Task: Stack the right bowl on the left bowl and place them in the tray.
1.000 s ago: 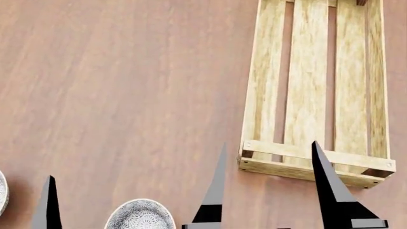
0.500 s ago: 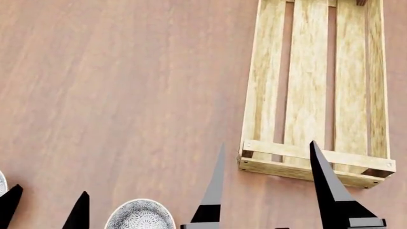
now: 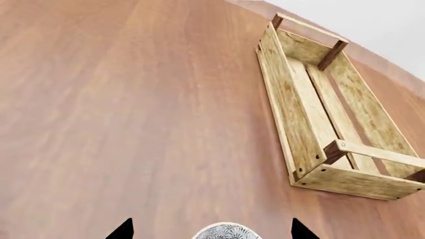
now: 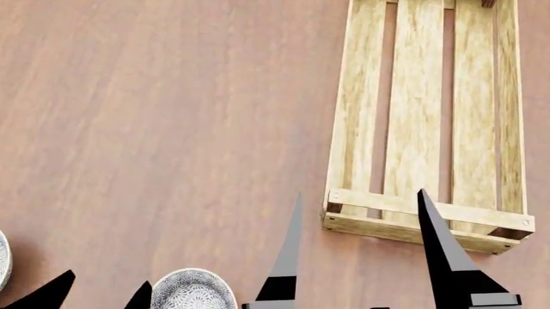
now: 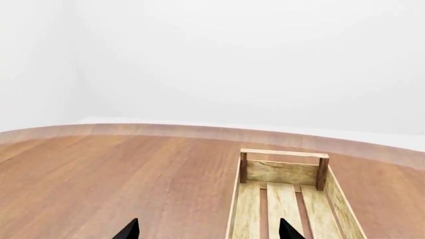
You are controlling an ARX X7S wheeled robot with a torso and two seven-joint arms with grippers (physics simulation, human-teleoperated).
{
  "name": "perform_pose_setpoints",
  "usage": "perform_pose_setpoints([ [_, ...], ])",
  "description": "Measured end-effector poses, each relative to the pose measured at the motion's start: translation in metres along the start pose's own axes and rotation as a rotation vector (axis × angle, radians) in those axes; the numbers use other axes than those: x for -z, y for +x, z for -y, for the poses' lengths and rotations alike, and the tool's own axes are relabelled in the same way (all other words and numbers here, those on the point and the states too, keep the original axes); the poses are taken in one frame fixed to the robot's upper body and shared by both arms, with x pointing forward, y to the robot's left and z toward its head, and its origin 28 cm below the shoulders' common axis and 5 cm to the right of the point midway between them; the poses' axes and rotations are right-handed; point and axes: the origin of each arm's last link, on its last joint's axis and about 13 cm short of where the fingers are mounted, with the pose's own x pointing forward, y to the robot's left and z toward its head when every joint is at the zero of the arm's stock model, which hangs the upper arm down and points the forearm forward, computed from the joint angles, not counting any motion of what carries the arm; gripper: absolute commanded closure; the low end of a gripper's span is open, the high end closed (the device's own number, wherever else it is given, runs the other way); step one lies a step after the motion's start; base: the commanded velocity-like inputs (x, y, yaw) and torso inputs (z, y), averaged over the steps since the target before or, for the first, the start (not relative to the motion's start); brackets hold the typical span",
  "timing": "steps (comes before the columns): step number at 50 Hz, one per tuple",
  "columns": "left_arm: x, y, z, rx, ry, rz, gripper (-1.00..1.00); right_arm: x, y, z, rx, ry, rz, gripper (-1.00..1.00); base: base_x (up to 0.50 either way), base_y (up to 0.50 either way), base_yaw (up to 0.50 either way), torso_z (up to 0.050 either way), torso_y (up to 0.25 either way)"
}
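On a brown wooden table (image 4: 172, 129), the left gripper (image 4: 99, 293) hangs just to the left of the right bowl (image 4: 193, 291), its two dark fingertips spread apart and holding nothing. That patterned grey bowl sits at the near edge of the head view, on the tabletop and not yet lifted. The left wrist view shows the same bowl (image 3: 226, 232) lying between the two finger tips — centred in the gap, though whether the fingers are low enough to close on its rim cannot be told.

The left bowl (image 4: 2, 259) is only a sliver at the far left edge, further left of the right bowl, with the left gripper between the two. The bowls are apart; no stacking has been done.

The right gripper (image 4: 357, 257) stands to the right of the right bowl, fingers wide and empty, its tips reaching toward the near end of the tray (image 4: 344, 129). The tray is bare, its long axis running away from the robot — well to the right of and beyond the right bowl.

Judged from this, the left arm is the nearer to the right bowl, and the grasp turns on settling over it.
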Motion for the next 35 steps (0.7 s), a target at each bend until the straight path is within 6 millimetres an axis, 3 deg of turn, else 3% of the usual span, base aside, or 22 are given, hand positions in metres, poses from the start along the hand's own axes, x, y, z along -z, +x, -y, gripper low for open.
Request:
perform_pose_setpoints([
  [35, 0.024, 0.017, -0.012, 0.004, -0.031, -0.153, -1.00, -0.001, 0.000, -0.001, -0.003, -0.002, -0.002, -1.00, 0.00, 0.00, 0.00, 0.000, 0.000],
])
